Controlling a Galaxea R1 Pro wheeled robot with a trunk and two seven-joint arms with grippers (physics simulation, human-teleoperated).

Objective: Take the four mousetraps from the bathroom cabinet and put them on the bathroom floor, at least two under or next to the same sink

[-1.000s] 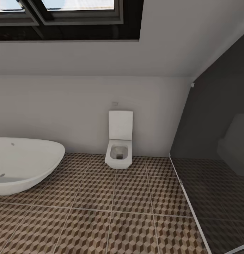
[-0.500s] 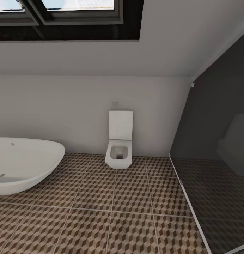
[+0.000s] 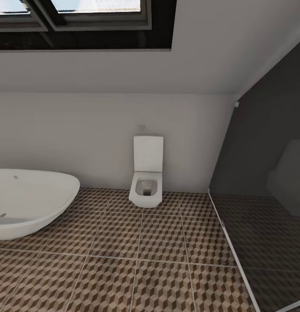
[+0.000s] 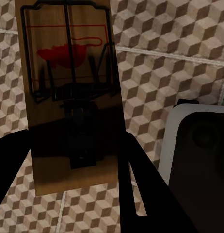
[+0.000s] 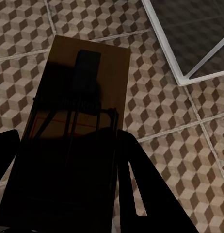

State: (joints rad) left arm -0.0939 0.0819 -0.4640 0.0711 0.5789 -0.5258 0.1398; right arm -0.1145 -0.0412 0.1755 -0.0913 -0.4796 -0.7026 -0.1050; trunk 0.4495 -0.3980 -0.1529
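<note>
White oval bathtub [image 3: 30, 201] at lower left. Square white wall-hung toilet [image 3: 146, 177] at centre, lid raised against pale grey wall [image 3: 80, 138]. Dark-framed skylight [image 3: 80, 21] across upper left. Dark glass panel [image 3: 262, 195] with white frame along right edge.

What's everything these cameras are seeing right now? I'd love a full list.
Mousetraps: two, tan wood with dark wire and a red mark; one between the left gripper's fingers, one between the right gripper's fingers, both above the floor.
Bathroom floor: one, brown, beige and white cube-pattern tiles, across the lower head view.
Bathtub: one, white, oval, at the head view's left.
Toilet: one, white, square, against the far wall.
Skylights: dark-framed, in the sloped ceiling.
Glass panel: one, dark, at the head view's right.
Left gripper: one, black, shut on a mousetrap.
Right gripper: one, black, shut on a mousetrap.
</note>
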